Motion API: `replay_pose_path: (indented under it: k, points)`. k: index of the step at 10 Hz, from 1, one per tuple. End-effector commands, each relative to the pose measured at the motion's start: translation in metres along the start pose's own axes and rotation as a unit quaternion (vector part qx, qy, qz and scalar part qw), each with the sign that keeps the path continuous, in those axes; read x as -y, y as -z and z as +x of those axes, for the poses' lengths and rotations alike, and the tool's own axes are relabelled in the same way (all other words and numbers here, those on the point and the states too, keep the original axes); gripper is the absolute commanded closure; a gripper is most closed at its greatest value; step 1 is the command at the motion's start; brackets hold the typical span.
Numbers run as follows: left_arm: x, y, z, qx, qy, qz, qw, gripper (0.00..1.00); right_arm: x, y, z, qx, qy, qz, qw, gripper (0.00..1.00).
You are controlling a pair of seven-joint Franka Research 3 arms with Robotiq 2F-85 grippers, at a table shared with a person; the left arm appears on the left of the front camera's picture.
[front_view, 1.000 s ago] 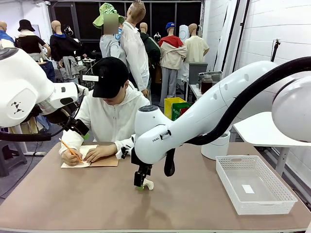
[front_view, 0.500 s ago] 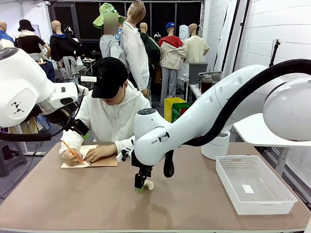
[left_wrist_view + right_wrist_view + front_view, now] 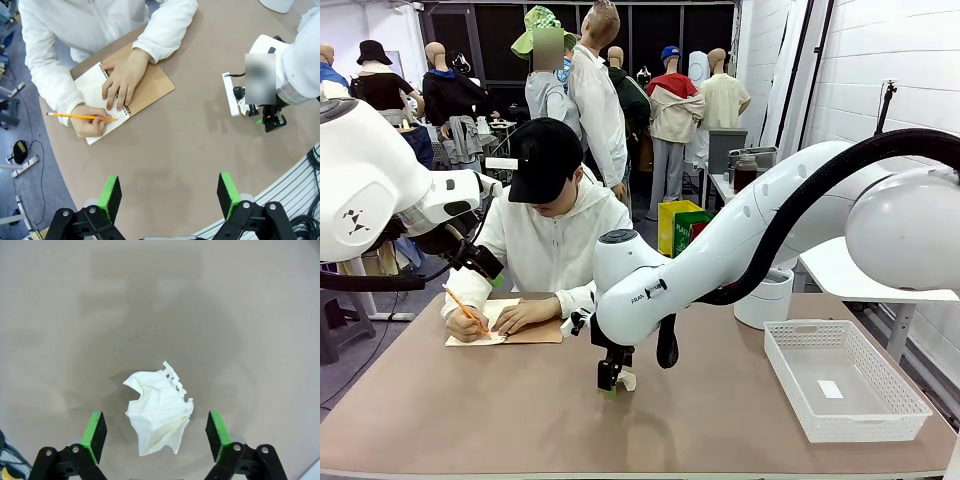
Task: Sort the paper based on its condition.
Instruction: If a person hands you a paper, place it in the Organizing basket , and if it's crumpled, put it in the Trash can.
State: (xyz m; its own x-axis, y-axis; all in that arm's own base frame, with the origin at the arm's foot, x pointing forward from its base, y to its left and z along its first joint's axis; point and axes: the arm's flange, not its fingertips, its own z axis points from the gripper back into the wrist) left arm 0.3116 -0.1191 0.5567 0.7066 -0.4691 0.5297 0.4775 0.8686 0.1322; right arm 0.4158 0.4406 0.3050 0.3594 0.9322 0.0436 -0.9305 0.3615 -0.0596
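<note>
A crumpled white sheet of paper (image 3: 159, 412) with a torn, notched edge lies on the brown table, and the same paper (image 3: 626, 380) sits near the table's middle in the front view. My right gripper (image 3: 155, 436) hangs straight above it, open, its green pads (image 3: 95, 432) on either side of the paper and apart from it. The front view has that right gripper (image 3: 607, 384) pointing down just over the table. My left gripper (image 3: 169, 196) is open and holds nothing, high over the table's near left part.
At the far left a person writes with a pencil (image 3: 80, 117) in a spiral notebook (image 3: 535, 334) with a brown cover. A white mesh basket (image 3: 790, 365) stands at the right. A white round bin (image 3: 765, 300) sits behind it.
My right arm has shifted slightly left and the gripper has sunk a little over the crumpled paper. The left arm has stayed still.
</note>
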Motion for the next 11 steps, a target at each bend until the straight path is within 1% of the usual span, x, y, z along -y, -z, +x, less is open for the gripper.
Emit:
replay_pose_path:
  k: [1,2,3,4,5,6,8,9,10,11]
  points:
    - [-0.0012,-0.0004,0.0001,0.003,-0.002,-0.002,1.000,0.00,0.0008,0.0027,0.0093,0.000,0.009,-0.013,1.000,0.00]
    - [-0.0012,-0.0004,0.0001,0.003,-0.002,-0.002,1.000,0.00,0.0012,0.0027,0.0097,0.001,0.017,-0.008,1.000,0.18]
    - [-0.0012,-0.0004,0.0001,0.003,-0.002,-0.002,1.000,0.00,0.0017,0.0025,0.0094,0.001,0.020,-0.021,1.000,0.36]
    - [-0.0012,-0.0004,0.0001,0.003,-0.002,-0.002,1.000,0.00,0.0025,0.0026,0.0094,0.001,0.018,-0.023,1.000,0.36]
    - [-0.0012,-0.0004,0.0001,0.003,-0.002,-0.002,1.000,0.00,0.0039,0.0041,0.0093,-0.011,0.028,-0.012,0.999,0.45]
    - [-0.0012,-0.0004,0.0001,0.003,-0.002,-0.002,1.000,0.00,0.0041,0.0041,0.0086,-0.007,0.022,-0.018,1.000,0.64]
    - [-0.0012,-0.0004,0.0001,0.003,-0.002,-0.002,1.000,0.00,0.0051,0.0034,0.0077,-0.015,0.023,-0.008,1.000,0.64]
    - [-0.0012,-0.0004,0.0001,0.003,-0.002,-0.002,1.000,0.00,0.0050,0.0032,0.0075,-0.017,0.026,-0.008,0.999,0.77]
    - [-0.0012,-0.0004,0.0001,0.003,-0.002,-0.002,1.000,0.00,0.0054,0.0030,0.0076,-0.022,0.028,-0.010,0.999,0.97]
    - [-0.0012,-0.0004,0.0001,0.003,-0.002,-0.002,1.000,0.00,0.0062,-0.0004,0.0060,-0.019,0.024,-0.010,0.999,0.97]
